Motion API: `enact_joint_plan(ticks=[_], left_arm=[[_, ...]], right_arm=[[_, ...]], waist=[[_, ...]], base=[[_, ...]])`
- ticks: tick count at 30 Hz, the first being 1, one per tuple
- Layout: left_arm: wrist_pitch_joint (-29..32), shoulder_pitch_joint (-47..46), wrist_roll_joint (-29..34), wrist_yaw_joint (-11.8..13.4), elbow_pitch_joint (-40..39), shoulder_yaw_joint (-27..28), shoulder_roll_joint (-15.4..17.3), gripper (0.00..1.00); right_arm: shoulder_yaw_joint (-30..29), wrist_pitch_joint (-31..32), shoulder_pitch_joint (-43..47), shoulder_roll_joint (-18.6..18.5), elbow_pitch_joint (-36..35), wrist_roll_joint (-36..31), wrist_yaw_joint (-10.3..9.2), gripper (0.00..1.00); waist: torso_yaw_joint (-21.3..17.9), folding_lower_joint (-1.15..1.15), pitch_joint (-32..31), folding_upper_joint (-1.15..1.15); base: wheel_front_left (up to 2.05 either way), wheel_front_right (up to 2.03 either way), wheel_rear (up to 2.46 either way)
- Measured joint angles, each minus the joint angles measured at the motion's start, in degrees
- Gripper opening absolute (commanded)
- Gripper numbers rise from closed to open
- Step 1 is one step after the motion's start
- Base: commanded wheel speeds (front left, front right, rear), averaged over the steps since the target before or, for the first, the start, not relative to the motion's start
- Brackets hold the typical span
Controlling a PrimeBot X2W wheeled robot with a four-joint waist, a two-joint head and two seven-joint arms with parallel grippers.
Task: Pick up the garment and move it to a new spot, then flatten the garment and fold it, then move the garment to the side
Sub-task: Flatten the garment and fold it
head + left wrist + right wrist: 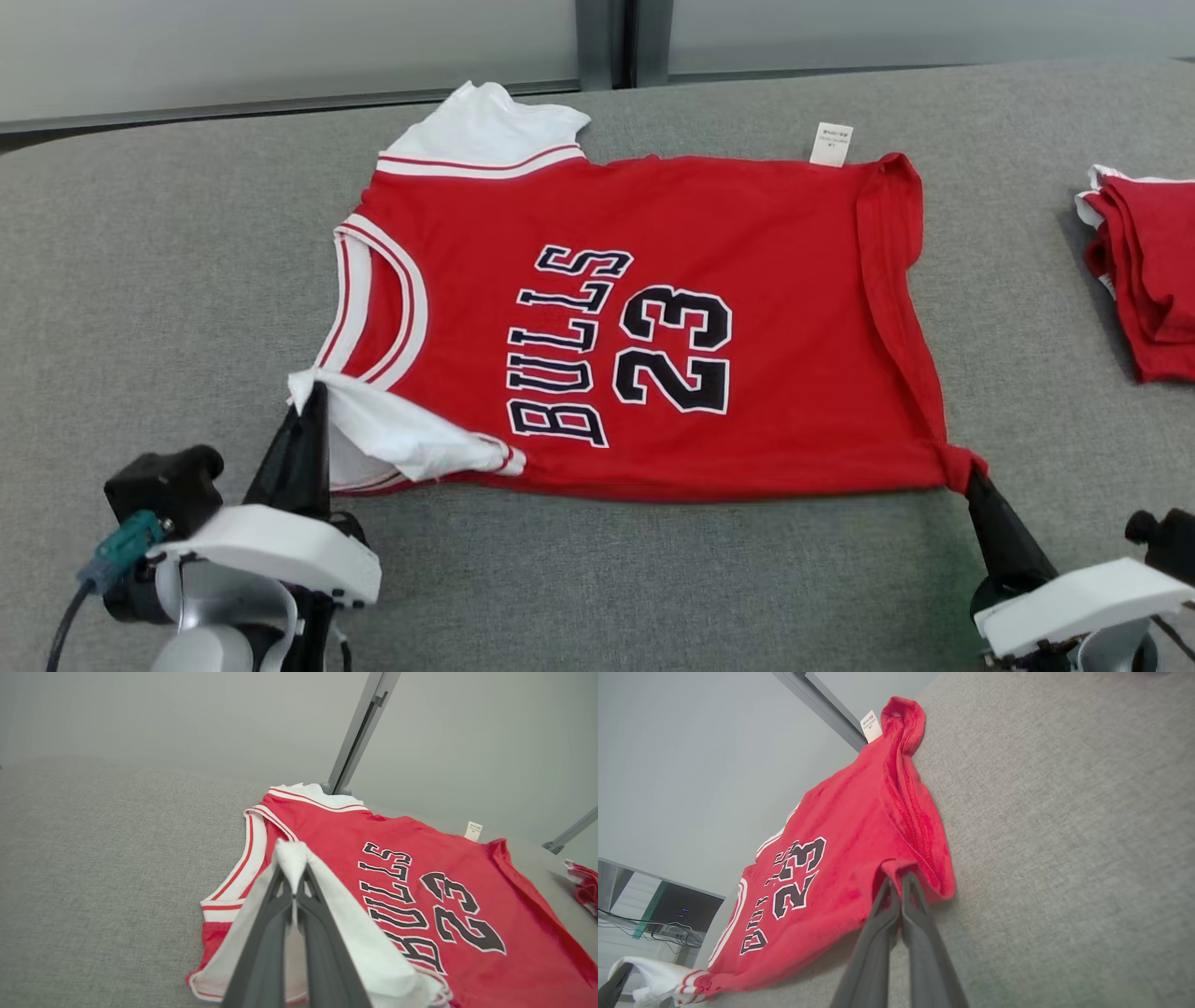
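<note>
A red Bulls 23 jersey [653,317] is seen spread flat across the middle of the head view on a grey fabric surface [140,280], with its neckline turned toward the left of the frame and its hem toward the right. The left gripper [313,397], at the lower left, is clamped on the jersey's white sleeve, which is raised and folded over at the tips. In the left wrist view this white cloth is pinched between the closed fingers [268,933], and the printed front stretches away to the right of the frame. The right gripper [971,476], at the lower right, is closed on the near hem corner, where the red cloth is bunched into a small knot. A white label [831,145] is shown at the jersey's far edge. A folded red garment [1148,280] lies well apart at the right edge of the frame
</note>
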Motion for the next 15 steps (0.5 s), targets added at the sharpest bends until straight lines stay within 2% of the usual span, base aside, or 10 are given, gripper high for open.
enact_joint_plan(ticks=[7, 12, 14, 15], left_arm=[[-2.02, -12.72, -1.67, -2.53, 10.79, 0.94, 0.16, 0.00], [-3.55, -18.77, -2.60, -4.11, 18.45, 1.02, -0.14, 0.00], [-5.42, -21.67, -2.93, -5.58, 22.08, 0.88, -0.31, 0.00], [-6.50, -22.62, -3.00, -6.09, 23.12, 0.85, -0.40, 0.00]], right_arm=[[-0.07, -0.16, -7.94, -1.79, 3.15, 1.02, 0.00, 0.00], [2.22, -1.10, -12.43, -2.81, 5.81, 1.59, 0.00, 0.00], [3.33, -2.48, -13.84, -3.64, 6.68, 2.43, 0.00, 0.36], [3.66, -2.97, -14.16, -3.97, 6.86, 2.58, 0.00, 0.47]], waist=[[-1.11, 0.00, 4.01, 0.00], [-1.23, 0.00, 6.07, 0.00], [-1.20, 0.00, 6.88, 0.00], [-1.11, 0.00, 7.17, 0.00]], base=[[0.00, 0.00, 0.00], [0.00, 0.00, 0.00], [0.00, 0.00, 0.00], [0.00, 0.00, 0.00]])
